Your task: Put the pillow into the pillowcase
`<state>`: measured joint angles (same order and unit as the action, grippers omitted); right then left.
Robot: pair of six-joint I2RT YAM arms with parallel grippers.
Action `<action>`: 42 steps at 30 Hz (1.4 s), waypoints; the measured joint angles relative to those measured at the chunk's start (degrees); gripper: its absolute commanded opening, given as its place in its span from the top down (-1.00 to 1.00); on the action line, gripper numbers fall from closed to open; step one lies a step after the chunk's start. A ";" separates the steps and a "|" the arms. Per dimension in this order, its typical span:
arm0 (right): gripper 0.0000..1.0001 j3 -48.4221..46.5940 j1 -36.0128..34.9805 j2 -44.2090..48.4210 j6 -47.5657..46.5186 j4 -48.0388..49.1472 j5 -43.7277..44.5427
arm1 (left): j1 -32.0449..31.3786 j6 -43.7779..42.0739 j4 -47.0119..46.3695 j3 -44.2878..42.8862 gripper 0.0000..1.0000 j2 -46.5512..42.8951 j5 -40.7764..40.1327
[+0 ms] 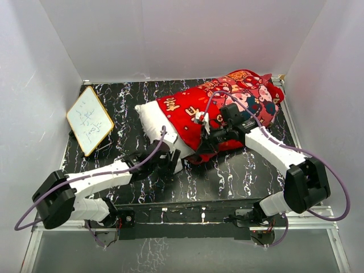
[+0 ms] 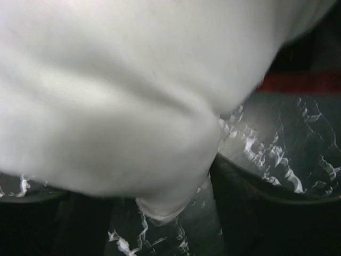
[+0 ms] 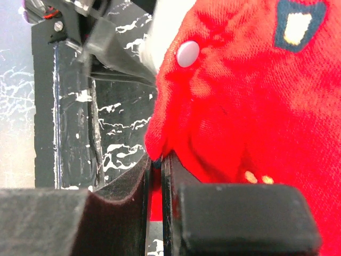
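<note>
Right gripper point(image 3: 158, 166) is clamping its jaws on a fold of the red pillowcase point(image 1: 227, 102) at its near edge, close to a white snap button point(image 3: 187, 53). Left gripper point(image 1: 163, 160) is hanging with jaws spread wide, the near corner of the white pillow point(image 1: 152, 120) dangling loose between the fingers point(image 2: 277, 213), not pinched. Pillow is lying across the middle of the black marbled table point(image 1: 239, 173), its right part sitting inside the pillowcase and its left end sticking out bare, while a wood-framed white board point(image 1: 89, 120) is sitting well apart at the left.
</note>
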<state>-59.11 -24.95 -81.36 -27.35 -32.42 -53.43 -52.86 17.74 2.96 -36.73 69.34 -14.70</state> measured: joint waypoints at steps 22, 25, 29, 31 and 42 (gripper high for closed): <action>0.59 -34.91 -7.65 -5.64 16.98 14.58 -7.93 | 9.84 26.03 -14.67 -18.01 1.00 -8.74 33.40; 0.20 -28.76 -6.97 -5.57 15.58 13.88 -4.37 | 18.97 34.05 -18.32 -6.03 1.00 -13.22 34.86; -0.52 -23.76 -5.03 -4.92 11.08 7.78 -2.99 | 26.97 42.82 -24.52 7.89 1.00 -14.43 34.12; -0.72 -22.45 -4.26 -2.64 9.03 5.35 -3.37 | 28.57 46.47 -29.44 11.89 1.00 -14.29 33.77; -0.98 -7.10 -2.14 13.99 5.16 7.98 5.51 | 29.03 50.86 -41.53 13.44 1.00 -8.74 35.41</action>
<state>-66.22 -27.09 -67.37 -22.20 -24.45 -47.92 -23.83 68.60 -38.57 -23.29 60.60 20.71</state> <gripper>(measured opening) 0.997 0.065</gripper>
